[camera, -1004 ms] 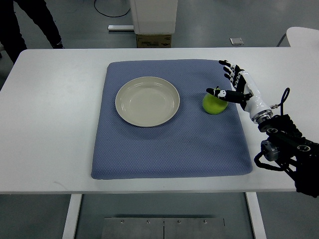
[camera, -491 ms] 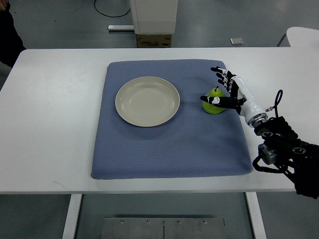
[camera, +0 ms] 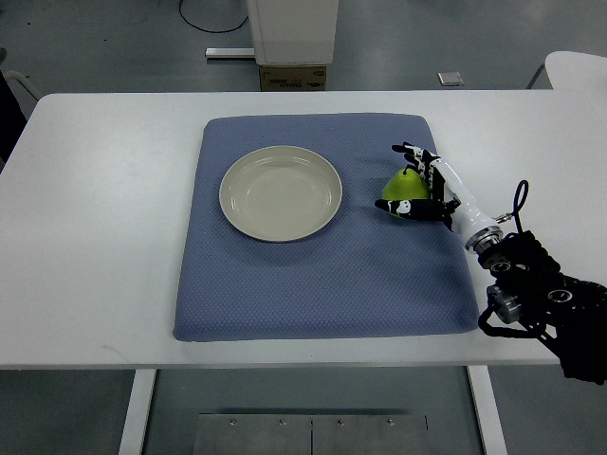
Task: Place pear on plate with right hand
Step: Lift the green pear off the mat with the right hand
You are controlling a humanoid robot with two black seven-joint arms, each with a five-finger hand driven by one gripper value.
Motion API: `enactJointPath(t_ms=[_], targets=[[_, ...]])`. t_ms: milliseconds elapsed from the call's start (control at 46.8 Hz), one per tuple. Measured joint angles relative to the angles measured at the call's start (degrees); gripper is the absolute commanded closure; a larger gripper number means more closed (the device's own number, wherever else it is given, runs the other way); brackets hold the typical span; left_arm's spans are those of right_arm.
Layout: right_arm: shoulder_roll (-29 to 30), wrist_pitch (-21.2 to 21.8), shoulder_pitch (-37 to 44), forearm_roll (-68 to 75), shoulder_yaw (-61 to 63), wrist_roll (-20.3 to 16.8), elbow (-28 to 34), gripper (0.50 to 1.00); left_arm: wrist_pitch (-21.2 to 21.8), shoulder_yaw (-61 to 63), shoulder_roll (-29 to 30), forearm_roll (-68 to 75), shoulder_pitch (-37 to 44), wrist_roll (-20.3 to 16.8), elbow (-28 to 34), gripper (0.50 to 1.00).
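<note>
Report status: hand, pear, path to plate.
Right hand closing around pear, grip unconfirmed. Pear on blue mat, right of empty plate. Path clear.

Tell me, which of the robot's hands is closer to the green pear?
The right hand: it wraps the pear from the pear's right side, fingers behind it and thumb in front. The left hand is out of view.

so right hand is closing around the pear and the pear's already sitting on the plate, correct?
Not quite. The right hand is closing around the pear, but the top view shows the pear on the blue mat, to the right of the plate and apart from it. The plate holds nothing.
</note>
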Motion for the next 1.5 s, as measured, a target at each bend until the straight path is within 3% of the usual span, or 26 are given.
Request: enactJointPath(t_ms=[278,406,620,705,769,1496], targets=[[1.5,-0.3,0.0,-0.1,-1.6,0.0,-3.7,0.502,0.0,0.0,0.0,0.0,0.0,0.0,0.0,0.500],[1.8,-0.4,0.0,-0.1,-1.8,0.0,-4.2,0.530,0.0,0.0,0.0,0.0,0.0,0.0,0.0,0.500],[2.4,-2.1,0.0,-0.1,-1.8,0.0,-5.0,0.743,0.0,0.0,0.0,0.0,0.0,0.0,0.0,0.500],[2.4,-2.1,-0.1,-0.1,-2.0,0.0,-5.2,0.866,0.0,0.0,0.0,0.0,0.0,0.0,0.0,0.500],[2.4,-2.1,-0.1,-0.1,-2.4,0.0,-5.2,1.000,0.0,0.0,0.0,0.0,0.0,0.0,0.0,0.500],[2.5,-0.4,7.7,0.2,-3.8,0.0,-3.3,1.000,0.0,0.0,0.0,0.0,0.0,0.0,0.0,0.500]])
